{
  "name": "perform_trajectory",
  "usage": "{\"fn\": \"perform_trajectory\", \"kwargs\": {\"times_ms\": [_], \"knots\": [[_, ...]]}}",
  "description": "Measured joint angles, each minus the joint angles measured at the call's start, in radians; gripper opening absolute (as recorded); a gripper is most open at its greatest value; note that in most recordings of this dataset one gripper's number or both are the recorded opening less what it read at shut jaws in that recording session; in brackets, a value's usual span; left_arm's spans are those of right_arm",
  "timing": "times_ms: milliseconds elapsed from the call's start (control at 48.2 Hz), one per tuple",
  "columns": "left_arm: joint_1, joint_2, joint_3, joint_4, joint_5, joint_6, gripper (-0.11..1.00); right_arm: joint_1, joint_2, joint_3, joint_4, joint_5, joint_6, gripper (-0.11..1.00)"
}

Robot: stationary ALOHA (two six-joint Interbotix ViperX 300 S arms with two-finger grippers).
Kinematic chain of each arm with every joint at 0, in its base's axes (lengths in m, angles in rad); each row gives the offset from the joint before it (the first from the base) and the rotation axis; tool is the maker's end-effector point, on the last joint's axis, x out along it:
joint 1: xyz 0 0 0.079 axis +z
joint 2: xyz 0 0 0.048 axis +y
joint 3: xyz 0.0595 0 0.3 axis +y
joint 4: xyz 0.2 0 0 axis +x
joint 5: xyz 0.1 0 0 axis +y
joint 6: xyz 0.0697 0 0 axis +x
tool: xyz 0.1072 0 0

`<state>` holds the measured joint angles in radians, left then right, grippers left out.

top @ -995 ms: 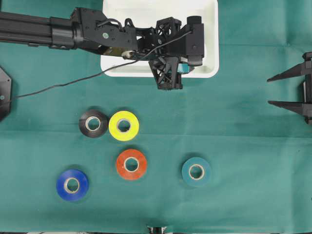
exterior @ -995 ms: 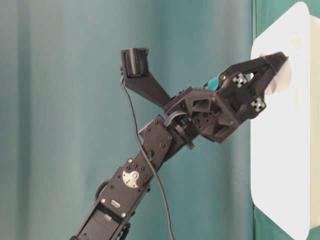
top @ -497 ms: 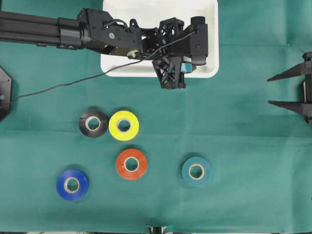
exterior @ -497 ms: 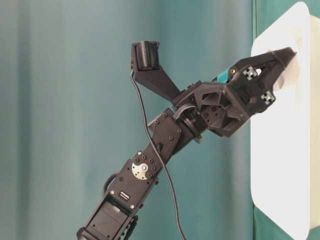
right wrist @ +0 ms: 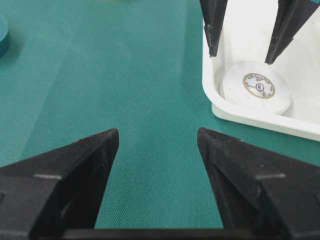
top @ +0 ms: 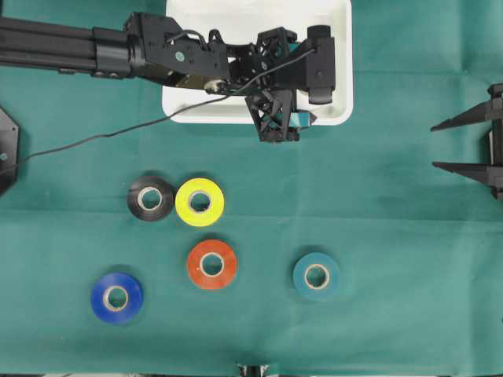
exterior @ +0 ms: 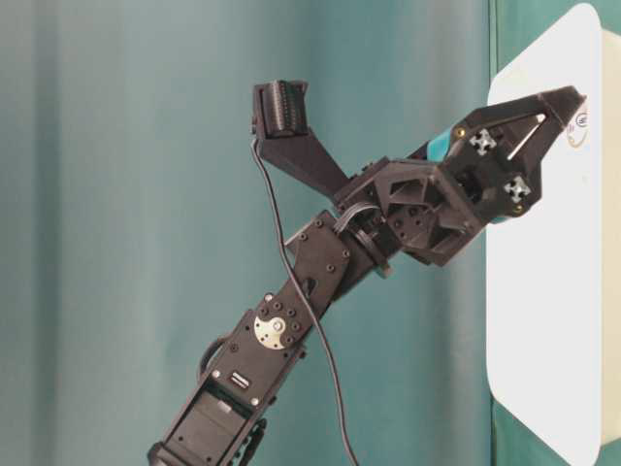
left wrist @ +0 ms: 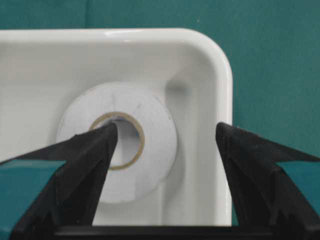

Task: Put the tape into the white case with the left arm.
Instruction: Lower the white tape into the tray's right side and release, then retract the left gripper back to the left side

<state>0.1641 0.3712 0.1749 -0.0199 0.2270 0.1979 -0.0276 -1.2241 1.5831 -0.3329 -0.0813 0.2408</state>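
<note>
**Sitting in the tray corner**

Looking from overhead, the left gripper (top: 302, 118) hangs over the white case (top: 339, 47) at 12 o'clock; five rolls lie below on the green cloth (top: 393, 236).

Left wrist view: prongs spread apart, white tape (left wrist: 117, 140) flat in the case's corner.

Right wrist view: right gripper (right wrist: 157, 145) gapes wide.

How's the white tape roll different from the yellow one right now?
The white tape roll lies inside the white case, in a corner of it; the yellow tape roll lies out on the green cloth. The white roll sits below the left gripper, whose jaws stand open above it; the yellow roll has no gripper near it and sits right beside the black tape roll. Both lie flat, hole upward.
</note>
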Motion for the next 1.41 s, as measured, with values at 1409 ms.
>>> {"fn": "perform_trajectory", "kwargs": {"times_ms": [1409], "knots": [[-0.204, -0.653, 0.673, -0.002, -0.224, -0.006, 0.78, 0.000, -0.002, 0.002, 0.000, -0.003, 0.000, 0.98]]}}
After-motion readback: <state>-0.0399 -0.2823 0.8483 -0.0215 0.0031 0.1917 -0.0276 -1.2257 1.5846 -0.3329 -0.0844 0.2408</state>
